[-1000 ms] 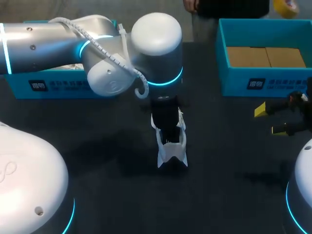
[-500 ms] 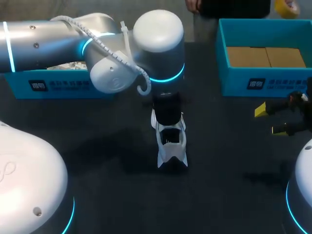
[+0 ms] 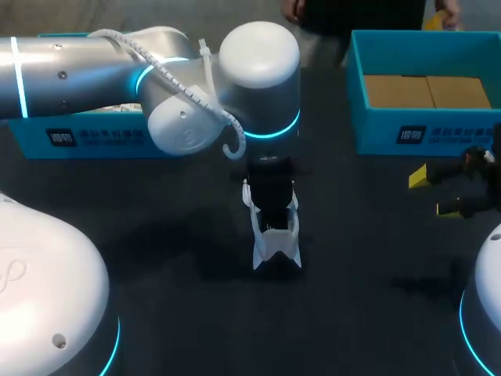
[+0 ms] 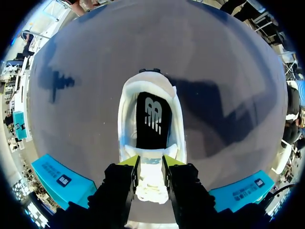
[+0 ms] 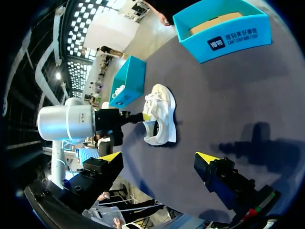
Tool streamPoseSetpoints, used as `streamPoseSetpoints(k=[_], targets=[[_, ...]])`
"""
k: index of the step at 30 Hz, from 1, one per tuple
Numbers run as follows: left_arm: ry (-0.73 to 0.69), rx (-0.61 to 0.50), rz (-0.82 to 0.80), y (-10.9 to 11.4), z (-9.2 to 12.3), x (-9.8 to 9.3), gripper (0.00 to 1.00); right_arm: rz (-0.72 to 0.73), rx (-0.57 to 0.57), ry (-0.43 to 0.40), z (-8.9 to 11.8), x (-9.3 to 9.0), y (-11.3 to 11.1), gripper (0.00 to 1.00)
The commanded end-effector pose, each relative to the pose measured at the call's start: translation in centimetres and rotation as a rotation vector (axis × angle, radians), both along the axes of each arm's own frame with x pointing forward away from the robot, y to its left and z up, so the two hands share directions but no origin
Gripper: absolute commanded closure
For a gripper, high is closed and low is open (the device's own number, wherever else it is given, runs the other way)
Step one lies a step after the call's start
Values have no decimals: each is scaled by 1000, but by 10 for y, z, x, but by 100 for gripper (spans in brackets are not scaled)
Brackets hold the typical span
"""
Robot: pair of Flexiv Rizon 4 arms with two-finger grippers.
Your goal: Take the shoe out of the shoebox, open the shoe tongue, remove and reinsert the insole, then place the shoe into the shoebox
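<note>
The white shoe (image 3: 275,241) stood on its sole on the dark table (image 3: 180,321), near the middle and outside both boxes. The left arm came in from its side and hung straight over it, and the left gripper (image 4: 150,166) was down at the shoe's mouth, its fingers drawn narrow and pressed on either side of the white tongue (image 4: 151,181), pinching it between them. Ahead of the fingers the shoe lay open, and the black insole (image 4: 152,121) showed inside, flat in its bed. It carried a white logo (image 4: 153,112) near its middle, plain to see.

The right gripper (image 5: 159,157) hung over the table's right side, well apart from the shoe, its yellow tips spread wide with nothing between them.

The teal shoebox (image 3: 368,117) sat at the far right of the table, open, with a brown cardboard floor showing inside. A dark label (image 3: 412,135) with pale print was on its near wall, the characters too small for me to make out. A second teal box (image 3: 94,139) sat at the far left, partly behind the left arm, with a like label on its front and something white inside.
</note>
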State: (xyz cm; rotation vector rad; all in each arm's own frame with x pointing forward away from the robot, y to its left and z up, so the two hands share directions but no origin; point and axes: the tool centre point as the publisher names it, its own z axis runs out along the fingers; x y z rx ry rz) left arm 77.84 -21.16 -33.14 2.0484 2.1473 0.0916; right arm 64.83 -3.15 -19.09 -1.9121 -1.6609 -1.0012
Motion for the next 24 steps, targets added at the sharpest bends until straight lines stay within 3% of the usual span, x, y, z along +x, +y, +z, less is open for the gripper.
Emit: streamPoseSetpoints(k=[1, 9, 14, 24], targets=[[4, 8, 15, 4, -1, -2, 69, -123, -9, -107, 3, -12, -1, 0], [15, -33, 200, 13, 30, 4, 72, -123, -9, -107, 3, -12, -1, 0], [-9, -52, 340, 17, 43, 1, 60, -123, -9, -107, 3, -12, -1, 0], [11, -119, 638, 34, 63, -15, 54, -123, -9, -107, 3, -12, -1, 0]])
